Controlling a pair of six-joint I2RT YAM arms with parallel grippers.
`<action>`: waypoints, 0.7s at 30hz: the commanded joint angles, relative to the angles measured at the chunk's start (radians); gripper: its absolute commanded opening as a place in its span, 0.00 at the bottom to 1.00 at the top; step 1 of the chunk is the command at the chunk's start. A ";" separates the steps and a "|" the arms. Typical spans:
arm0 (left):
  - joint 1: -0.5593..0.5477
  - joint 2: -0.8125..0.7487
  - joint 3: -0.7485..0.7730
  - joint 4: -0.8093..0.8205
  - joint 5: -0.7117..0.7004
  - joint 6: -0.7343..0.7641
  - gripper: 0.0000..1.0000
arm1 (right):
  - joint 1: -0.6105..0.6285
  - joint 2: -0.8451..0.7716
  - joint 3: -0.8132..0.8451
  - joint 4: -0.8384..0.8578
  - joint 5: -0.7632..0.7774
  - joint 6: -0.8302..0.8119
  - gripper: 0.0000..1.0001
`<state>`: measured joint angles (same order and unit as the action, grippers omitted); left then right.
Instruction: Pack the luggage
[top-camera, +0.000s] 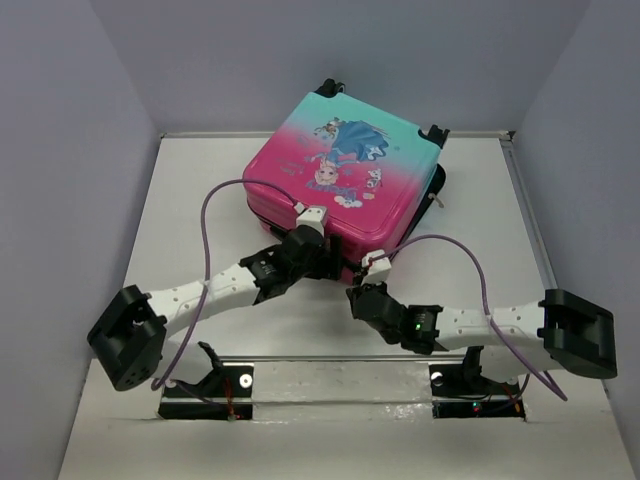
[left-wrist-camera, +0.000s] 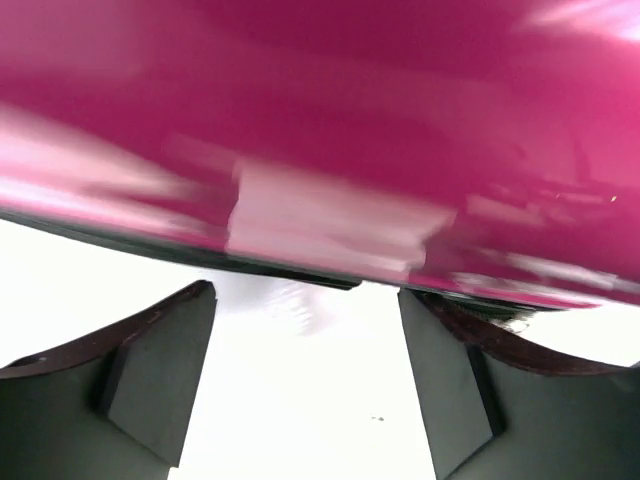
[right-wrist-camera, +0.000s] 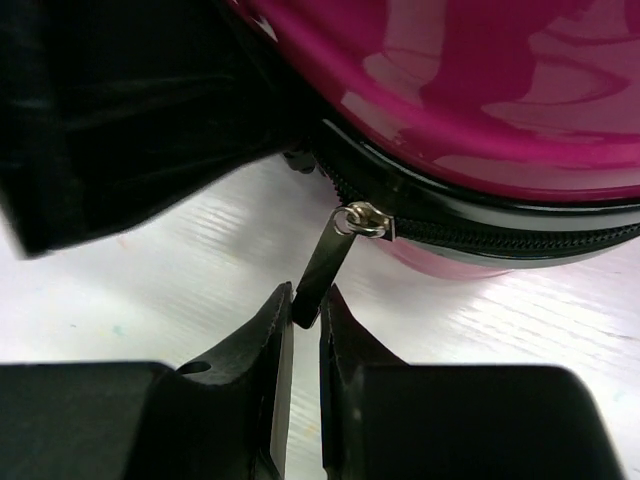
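Note:
The luggage (top-camera: 350, 170) lies flat at the table's back middle, pink-to-teal shell with cartoon print up, lid down. My left gripper (top-camera: 318, 250) is open at its near edge; in the left wrist view the fingers (left-wrist-camera: 160, 370) stand wide apart and empty just below the pink shell (left-wrist-camera: 350, 150). My right gripper (top-camera: 358, 290) is at the near edge beside it. In the right wrist view its tips (right-wrist-camera: 306, 305) are shut on the black zipper pull (right-wrist-camera: 325, 265), which hangs from the slider on the black zipper trim (right-wrist-camera: 520, 232) under the pink shell (right-wrist-camera: 480, 90).
The white table (top-camera: 190, 200) is walled by grey panels at the left, back and right. Purple cables (top-camera: 205, 230) loop above both arms. A dark blurred shape (right-wrist-camera: 120, 120) fills the upper left of the right wrist view, close to the zipper slider.

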<state>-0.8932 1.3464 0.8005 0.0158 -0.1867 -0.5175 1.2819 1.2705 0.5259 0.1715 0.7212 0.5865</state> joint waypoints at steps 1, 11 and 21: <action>0.103 -0.240 0.028 0.181 -0.112 -0.019 0.86 | 0.007 -0.022 -0.006 0.201 -0.220 0.081 0.07; 0.798 -0.213 0.193 0.125 0.128 -0.105 0.83 | -0.003 -0.048 -0.027 0.178 -0.226 0.096 0.07; 0.947 0.262 0.483 0.115 0.451 -0.145 0.79 | -0.003 0.015 0.063 0.102 -0.267 0.044 0.27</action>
<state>0.0589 1.5524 1.1706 0.1368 0.1326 -0.6498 1.2549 1.2556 0.5079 0.2600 0.5556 0.6434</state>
